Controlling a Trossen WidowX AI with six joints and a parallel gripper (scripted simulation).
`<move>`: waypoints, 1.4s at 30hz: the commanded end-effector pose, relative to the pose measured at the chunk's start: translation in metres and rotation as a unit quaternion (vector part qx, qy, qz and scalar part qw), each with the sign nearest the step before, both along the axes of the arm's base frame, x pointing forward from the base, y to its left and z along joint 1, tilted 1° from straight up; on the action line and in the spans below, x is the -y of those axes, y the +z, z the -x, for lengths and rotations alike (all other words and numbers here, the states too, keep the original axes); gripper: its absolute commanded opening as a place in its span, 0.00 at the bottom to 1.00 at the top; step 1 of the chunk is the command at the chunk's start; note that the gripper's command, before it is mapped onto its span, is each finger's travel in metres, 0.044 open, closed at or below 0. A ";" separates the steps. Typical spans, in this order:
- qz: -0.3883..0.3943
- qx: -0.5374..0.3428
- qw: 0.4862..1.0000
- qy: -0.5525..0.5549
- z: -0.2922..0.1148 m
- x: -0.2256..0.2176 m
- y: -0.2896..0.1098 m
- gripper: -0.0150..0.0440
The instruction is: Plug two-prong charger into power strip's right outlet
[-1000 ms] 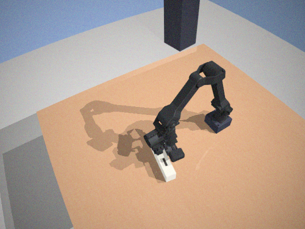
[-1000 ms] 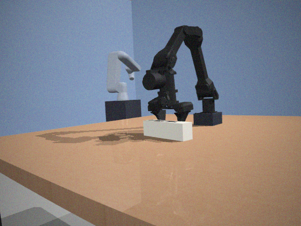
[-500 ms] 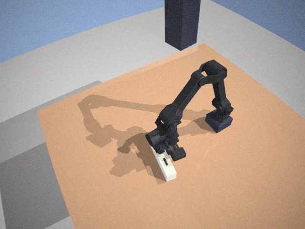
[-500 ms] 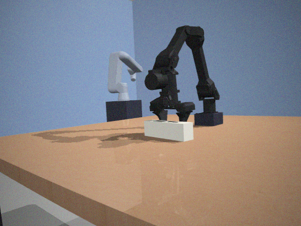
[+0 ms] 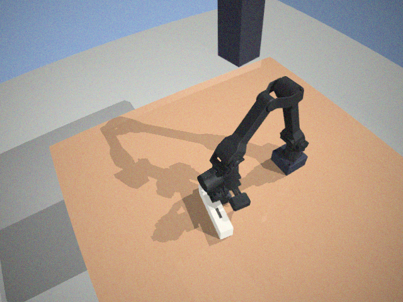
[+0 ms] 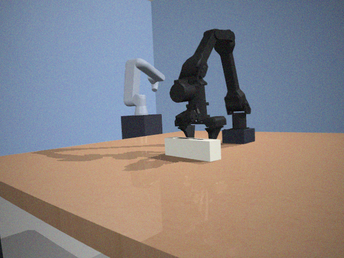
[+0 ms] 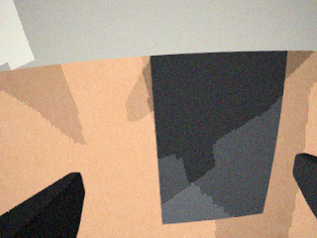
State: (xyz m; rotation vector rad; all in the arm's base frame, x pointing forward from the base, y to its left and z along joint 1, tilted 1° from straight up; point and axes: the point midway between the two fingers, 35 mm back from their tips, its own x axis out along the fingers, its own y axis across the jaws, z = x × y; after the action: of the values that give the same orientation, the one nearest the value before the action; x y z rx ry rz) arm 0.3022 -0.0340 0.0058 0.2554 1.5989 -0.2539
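Note:
The white power strip lies on the orange table, with a dark slot on its top. In the wrist view the strip fills the upper part, mostly in shadow. A dark block, the charger, lies on the table right beside the strip, and its prongs do not show. My gripper is open wide and points down, with one finger on each side of the charger and nothing touching it. The gripper and the strip hide the charger in the top and exterior views.
My arm's dark base stands on the table behind the strip. A white second arm on a dark pedestal stands beyond the table's far edge. Grey floor surrounds the table.

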 end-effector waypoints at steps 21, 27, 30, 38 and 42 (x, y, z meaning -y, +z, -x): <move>0.001 -0.001 1.000 -0.002 0.028 -0.009 -0.001 1.00; 0.001 -0.001 1.000 -0.002 0.034 -0.011 -0.002 1.00; 0.001 -0.002 1.000 -0.002 0.038 -0.012 -0.002 1.00; 0.034 0.088 0.995 0.006 0.028 -0.009 0.021 1.00; 0.069 0.194 0.979 0.006 0.022 -0.007 0.050 1.00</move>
State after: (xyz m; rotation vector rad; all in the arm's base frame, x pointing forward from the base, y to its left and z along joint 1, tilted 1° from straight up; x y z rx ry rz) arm 0.2764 -0.0251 0.0330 0.1970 1.3592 -0.2699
